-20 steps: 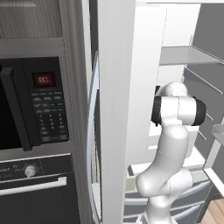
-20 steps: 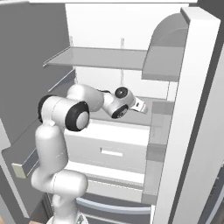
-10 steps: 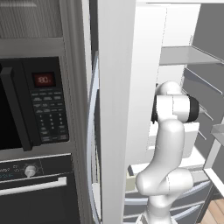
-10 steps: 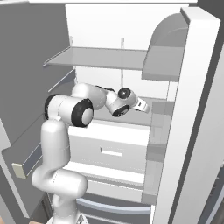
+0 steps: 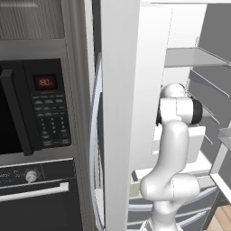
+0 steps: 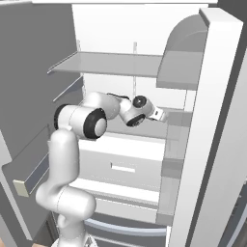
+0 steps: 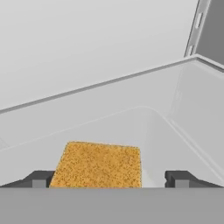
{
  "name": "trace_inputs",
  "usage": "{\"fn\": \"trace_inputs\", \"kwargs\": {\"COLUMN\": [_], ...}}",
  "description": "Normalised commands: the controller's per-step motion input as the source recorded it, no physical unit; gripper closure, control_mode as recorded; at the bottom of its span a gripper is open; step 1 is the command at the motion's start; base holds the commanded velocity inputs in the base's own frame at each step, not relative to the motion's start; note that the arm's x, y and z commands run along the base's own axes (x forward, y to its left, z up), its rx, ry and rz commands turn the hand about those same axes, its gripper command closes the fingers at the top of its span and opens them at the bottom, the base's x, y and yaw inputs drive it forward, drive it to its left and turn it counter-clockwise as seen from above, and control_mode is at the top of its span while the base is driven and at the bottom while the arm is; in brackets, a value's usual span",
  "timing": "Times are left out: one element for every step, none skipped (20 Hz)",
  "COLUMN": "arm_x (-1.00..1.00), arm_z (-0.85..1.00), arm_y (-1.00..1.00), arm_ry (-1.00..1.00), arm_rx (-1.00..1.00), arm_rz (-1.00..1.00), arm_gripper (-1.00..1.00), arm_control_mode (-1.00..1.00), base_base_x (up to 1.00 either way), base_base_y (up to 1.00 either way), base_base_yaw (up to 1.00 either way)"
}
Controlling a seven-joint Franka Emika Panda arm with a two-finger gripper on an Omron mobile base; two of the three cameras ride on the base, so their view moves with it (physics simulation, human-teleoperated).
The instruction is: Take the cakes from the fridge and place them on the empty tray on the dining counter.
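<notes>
— White fridge [image 6: 120, 58] walls are surrounding everything here; what is lying nearest to the hand?

— Closest in the hand view, the gripper [image 7: 109, 178] is showing its two dark fingertips [image 7: 39, 178] at the bottom, standing wide apart with nothing clamped; between them a flat tan-brown square cake [image 7: 99, 165] is lying on a pale shelf floor; whether the tips are touching it, the pictures are not telling.

— And beyond the cake?

— Past it the shelf floor is running back to a white rear wall, and a side wall is rising on the right of that view; a slotted rail [image 7: 194, 30] is standing in the far corner.

— Where is the arm sitting in the wider views?

— In the right base view the white arm [image 6: 77, 125] is bending up from the lower left and reaching rightward into the open fridge, its wrist pointing toward the shelf beside the inner door bins [image 6: 174, 144]; white drawers [image 6: 123, 161] are sitting below it and a glass shelf [image 6: 106, 63] is hanging above; in the left base view the arm is rising beside the open door [image 5: 118, 113], and a black microwave [image 5: 31, 108] with a red display is sitting to the left, over a black oven [image 5: 36, 189].
</notes>
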Motion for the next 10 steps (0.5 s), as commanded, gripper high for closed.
{"fn": "trace_inputs", "kwargs": {"arm_x": [0.37,0.34,0.27,0.25,0.24,0.16,0.01,0.0,0.0,0.0], "arm_z": [-0.51,-0.58,-0.64,-0.66,-0.59,-0.42,-0.21,-0.04,0.0,0.0], "arm_y": [0.0,0.0,0.0,0.0,0.0,0.0,0.0,0.0,0.0,0.0], "arm_ry": [0.0,0.0,0.0,0.0,0.0,0.0,0.0,0.0,0.0,0.0], "arm_rx": [0.0,0.0,0.0,0.0,0.0,0.0,0.0,0.0,0.0,0.0], "arm_rz": [0.0,0.0,-0.01,-0.01,0.0,0.0,0.0,0.0,0.0,0.0], "arm_gripper": [-1.0,1.0,1.0,1.0,1.0,1.0,1.0,1.0,1.0,1.0], "arm_control_mode": [-1.0,-1.0,-1.0,-1.0,-1.0,-1.0,-1.0,-1.0,-1.0,-1.0], "base_base_x": [0.0,0.0,0.0,0.0,0.0,0.0,0.0,0.0,0.0,0.0], "base_base_y": [0.0,0.0,0.0,0.0,0.0,0.0,0.0,0.0,0.0,0.0], "base_base_yaw": [0.0,0.0,0.0,0.0,0.0,0.0,0.0,0.0,0.0,0.0]}}
